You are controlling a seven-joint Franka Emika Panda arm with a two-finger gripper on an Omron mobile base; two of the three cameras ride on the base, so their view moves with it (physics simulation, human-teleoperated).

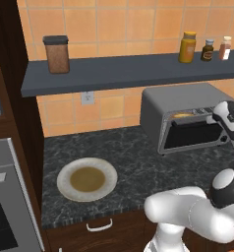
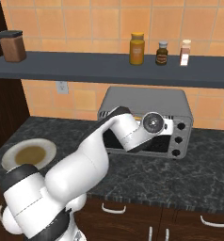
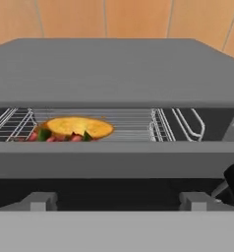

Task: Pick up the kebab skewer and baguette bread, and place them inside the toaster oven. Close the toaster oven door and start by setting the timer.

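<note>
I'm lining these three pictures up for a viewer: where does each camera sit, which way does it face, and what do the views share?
Left base view: behind the arm to its left, looking forward and down at the counter, plate and toaster oven; the white arm rises at lower right.
Right base view: behind the arm to its right, looking at the same toaster oven; the arm rises from lower left, across the oven's front.
Hand view: on the hand, close up, looking over the part-open toaster oven door at the baguette bread and kebab skewer on the rack.
Shared: the toaster oven.
</note>
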